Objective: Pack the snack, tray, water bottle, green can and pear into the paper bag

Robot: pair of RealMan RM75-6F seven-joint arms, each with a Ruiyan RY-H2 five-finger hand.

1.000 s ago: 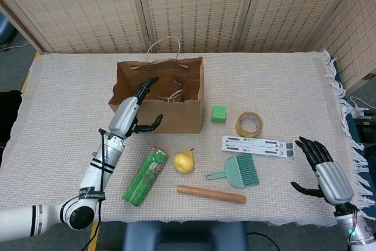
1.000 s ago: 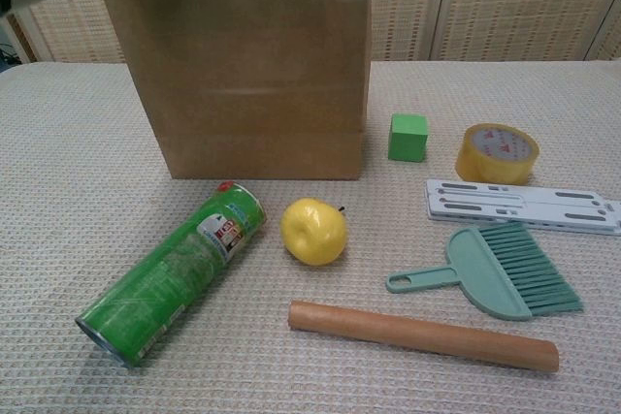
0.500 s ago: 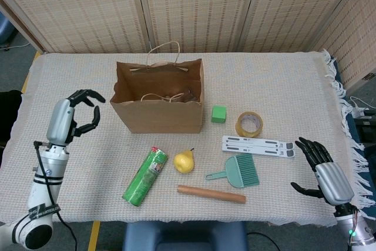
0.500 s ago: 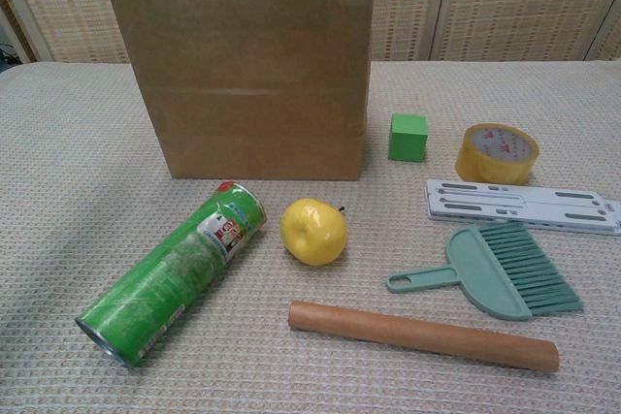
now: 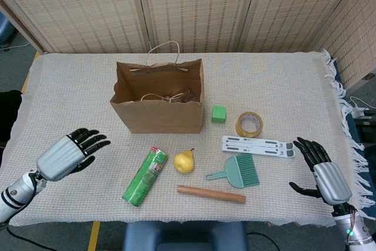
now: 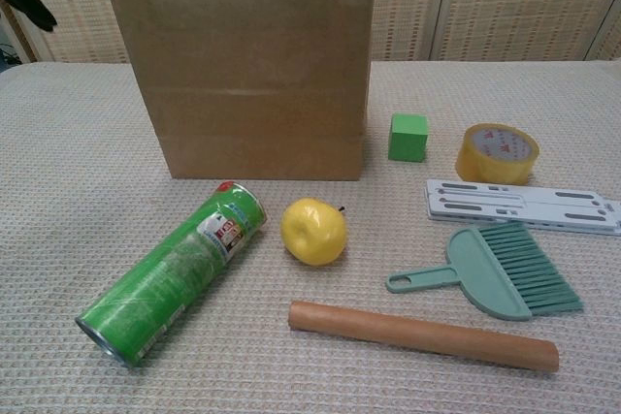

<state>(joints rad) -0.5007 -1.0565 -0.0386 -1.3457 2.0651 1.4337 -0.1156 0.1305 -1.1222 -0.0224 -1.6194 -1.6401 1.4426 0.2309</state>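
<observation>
Left hand [image 5: 66, 156] empty, fingers spread, near table's left edge. Green can [image 5: 145, 176] lies toward front edge, beside pear [image 5: 184, 161]. We grip can mid-body, lift into paper bag [image 5: 158, 116]. Right hand [image 5: 322, 171] spread, idle.

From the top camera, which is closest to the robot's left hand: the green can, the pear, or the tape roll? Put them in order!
Measured from the left hand:
1. Green can, lying just to its right.
2. Pear, right of the can.
3. Tape roll, far over on the right side.
</observation>
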